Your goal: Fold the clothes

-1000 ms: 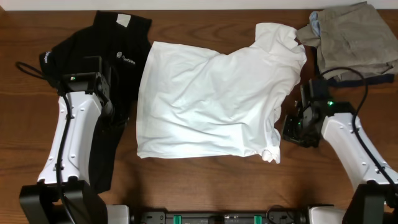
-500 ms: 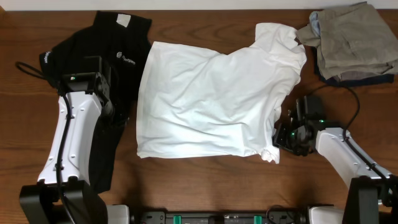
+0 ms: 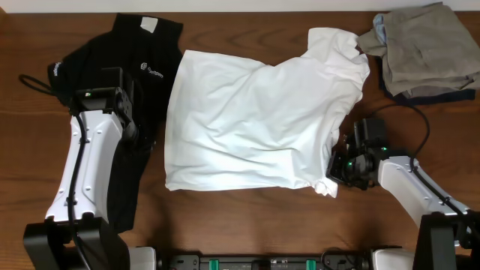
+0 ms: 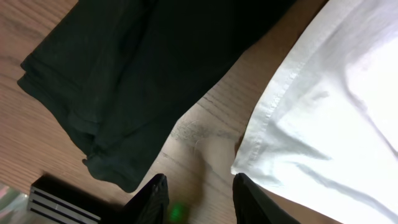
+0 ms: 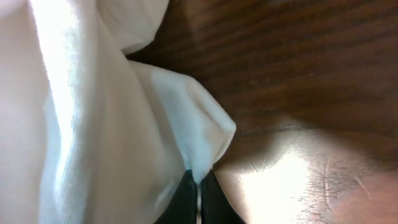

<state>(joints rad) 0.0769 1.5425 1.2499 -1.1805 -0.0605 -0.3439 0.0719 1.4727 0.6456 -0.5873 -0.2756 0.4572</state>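
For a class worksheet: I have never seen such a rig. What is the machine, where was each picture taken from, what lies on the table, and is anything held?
Two robot arms stand at a wooden table, each ending in a two-finger gripper. The wide picture looks down from above; the two close-ups come from wrist cameras. On the table lie a white T-shirt, a black shirt to its left, and a khaki-and-navy stack at the far right. The right gripper is shut, pinching a fold of the white T-shirt's edge. The left gripper is open over bare wood between the shirts, empty.
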